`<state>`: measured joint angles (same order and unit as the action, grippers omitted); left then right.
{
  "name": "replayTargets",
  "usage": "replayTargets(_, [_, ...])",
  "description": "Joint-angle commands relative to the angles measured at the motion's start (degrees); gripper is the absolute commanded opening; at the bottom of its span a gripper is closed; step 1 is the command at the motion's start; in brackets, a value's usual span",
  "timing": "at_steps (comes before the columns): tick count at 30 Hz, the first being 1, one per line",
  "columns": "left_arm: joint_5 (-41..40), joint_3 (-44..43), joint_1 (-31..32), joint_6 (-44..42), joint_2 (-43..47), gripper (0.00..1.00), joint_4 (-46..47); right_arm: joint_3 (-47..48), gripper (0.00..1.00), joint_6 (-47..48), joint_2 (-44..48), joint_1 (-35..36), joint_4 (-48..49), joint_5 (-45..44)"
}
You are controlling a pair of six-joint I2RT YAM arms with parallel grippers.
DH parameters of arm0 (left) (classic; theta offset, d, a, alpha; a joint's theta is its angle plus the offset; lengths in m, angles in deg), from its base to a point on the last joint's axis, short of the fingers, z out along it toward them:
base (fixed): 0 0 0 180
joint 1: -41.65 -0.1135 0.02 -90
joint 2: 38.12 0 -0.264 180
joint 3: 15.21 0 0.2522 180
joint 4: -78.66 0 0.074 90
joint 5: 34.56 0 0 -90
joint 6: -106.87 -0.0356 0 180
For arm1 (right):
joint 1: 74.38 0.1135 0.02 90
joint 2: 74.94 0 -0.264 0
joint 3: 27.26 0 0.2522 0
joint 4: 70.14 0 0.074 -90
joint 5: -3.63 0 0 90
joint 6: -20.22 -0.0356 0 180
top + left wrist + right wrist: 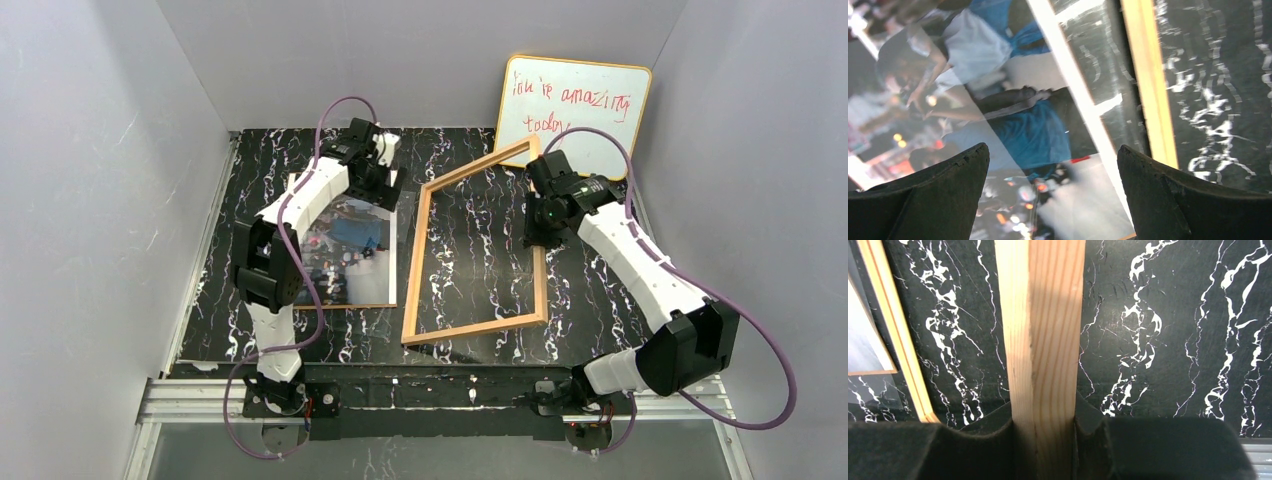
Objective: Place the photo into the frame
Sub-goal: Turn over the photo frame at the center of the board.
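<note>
One glossy rectangular photo (350, 260), one thin light-orange wooden frame (417, 262).
Your left arm (300, 205) hides the photo's far end; left fingers (938, 200) spread, empty; right fingers (1158, 450) clamp the frame.

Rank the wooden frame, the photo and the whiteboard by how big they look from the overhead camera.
1. The wooden frame is clearly the largest.
2-3. The whiteboard and the photo look much alike. The whiteboard leans farther back and the left arm hides part of the photo, so I won't rank them.

we are looking into a robot lab booth: plain grey walls (90, 180) are boxing in a black marbled table (440, 150).
</note>
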<state>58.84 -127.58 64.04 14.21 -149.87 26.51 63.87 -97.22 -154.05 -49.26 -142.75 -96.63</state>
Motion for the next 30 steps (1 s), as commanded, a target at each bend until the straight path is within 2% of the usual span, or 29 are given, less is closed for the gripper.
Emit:
replayTargets(1, [-2.58, 3.58, -1.73, -3.55, 3.55, 0.98, -1.04, -3.04, 0.28, 0.28, 0.43, 0.28, 4.0, -1.26])
replayTargets(9, [-8.05, 12.38, -1.74, -8.32, 4.11, 0.98, 3.43, -7.8, 0.29, 0.36, -1.12, 0.29, 9.25, 0.28])
replayTargets(17, [-10.71, 16.94, -1.74, -10.34, 4.16, 0.98, 6.23, -9.92, 0.3, -0.65, -5.46, 0.28, 13.57, 0.53])
replayTargets(20, [-11.52, 18.75, -1.74, -10.53, 4.38, 0.98, 7.48, -11.01, 0.34, -0.77, -6.71, 0.3, 14.91, -1.28])
replayTargets(25, [-11.16, 20.6, -1.66, -10.32, 4.2, 0.98, 9.12, -15.13, 0.39, -0.75, -9.23, 0.28, 19.16, -3.02])
replayTargets(30, [-12.04, 21.16, -1.2, -10.08, 2.78, 0.98, 10.01, -20.37, 0.4, -1.62, -11.59, 0.28, 25.73, -1.94])
